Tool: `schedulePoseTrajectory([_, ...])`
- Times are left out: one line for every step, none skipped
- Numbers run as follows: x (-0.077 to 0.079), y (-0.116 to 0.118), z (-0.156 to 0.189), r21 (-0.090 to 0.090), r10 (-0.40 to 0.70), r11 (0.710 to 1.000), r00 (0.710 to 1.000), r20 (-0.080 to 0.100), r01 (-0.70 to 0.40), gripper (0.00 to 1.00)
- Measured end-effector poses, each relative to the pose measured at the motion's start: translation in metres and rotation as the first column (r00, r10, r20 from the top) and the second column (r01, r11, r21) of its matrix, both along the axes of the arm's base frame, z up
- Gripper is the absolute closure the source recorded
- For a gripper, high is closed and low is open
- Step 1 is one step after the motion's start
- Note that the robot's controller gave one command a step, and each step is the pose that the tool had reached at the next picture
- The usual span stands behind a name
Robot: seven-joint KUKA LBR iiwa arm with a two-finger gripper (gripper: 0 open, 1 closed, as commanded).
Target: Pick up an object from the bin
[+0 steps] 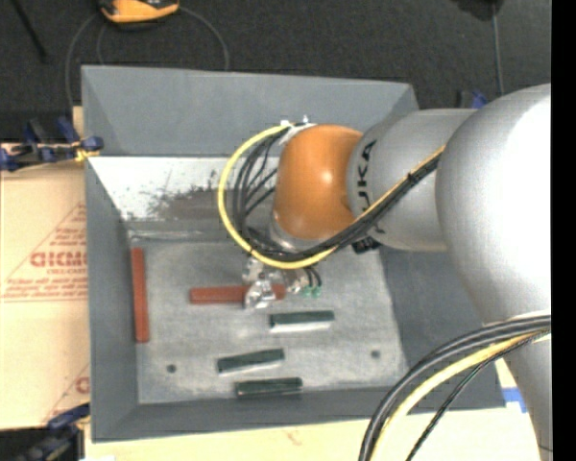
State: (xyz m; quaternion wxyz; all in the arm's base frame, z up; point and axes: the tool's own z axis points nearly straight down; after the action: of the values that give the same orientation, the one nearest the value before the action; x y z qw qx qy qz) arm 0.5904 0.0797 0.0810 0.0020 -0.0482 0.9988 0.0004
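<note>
Here the middle red bar point(216, 296) runs leftward from under the claw point(260, 293).

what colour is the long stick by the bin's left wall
Reddish brown; the long stick shows plainly in the camera view.

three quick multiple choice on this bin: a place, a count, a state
1. Where is the gripper? A over the right end of the middle red-brown bar B at the left wall C outside the bin
2. How many red-brown bars lie in the bin? A one B two C four
3. The left red-brown bar is A lying flat B standing on end C on the rim
Answers: 1 A, it hangs at that bar's end; 2 B, one left, one middle; 3 A, it rests lengthwise on the floor.
</note>
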Motion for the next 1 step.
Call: schedulePoseTrajectory([0.0000,0.0000,0.0000,0.000,0.000,1.000,1.000,0.000,0.000,1.00])
